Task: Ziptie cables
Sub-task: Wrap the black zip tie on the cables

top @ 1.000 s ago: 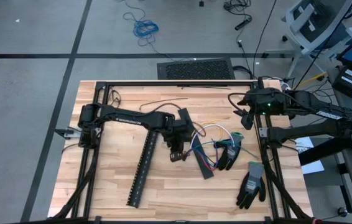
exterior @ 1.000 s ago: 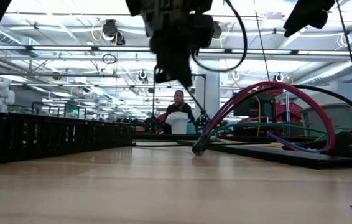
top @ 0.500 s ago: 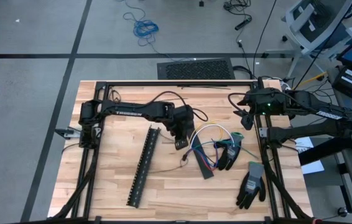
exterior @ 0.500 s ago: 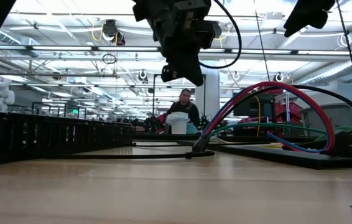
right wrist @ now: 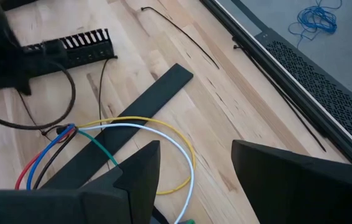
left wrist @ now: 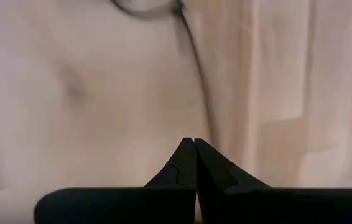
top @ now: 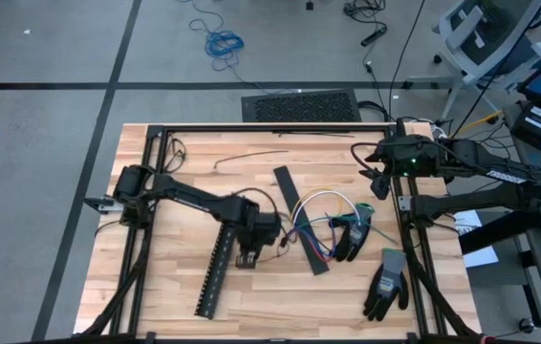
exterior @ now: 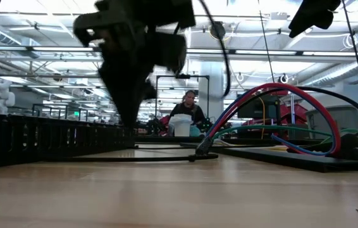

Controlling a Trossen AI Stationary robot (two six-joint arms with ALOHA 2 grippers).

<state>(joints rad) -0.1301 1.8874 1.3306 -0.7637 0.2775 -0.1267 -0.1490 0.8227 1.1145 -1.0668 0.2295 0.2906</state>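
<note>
On the pale wooden counter (top: 184, 162), the left pincer (top: 248, 258) hangs low just beside the long black slotted plastic strip (top: 217, 260), its fingers pressed together with nothing between them, as the left wrist view shows. The loose bundle of thin multicoloured cables (top: 316, 222) lies near it toward the counter's right, looped over a flat black bar (top: 299, 219) and touching a dark work glove (top: 353, 237). The right pincer (top: 378, 183) waits spread and empty at the counter's right edge, well above the cables.
</note>
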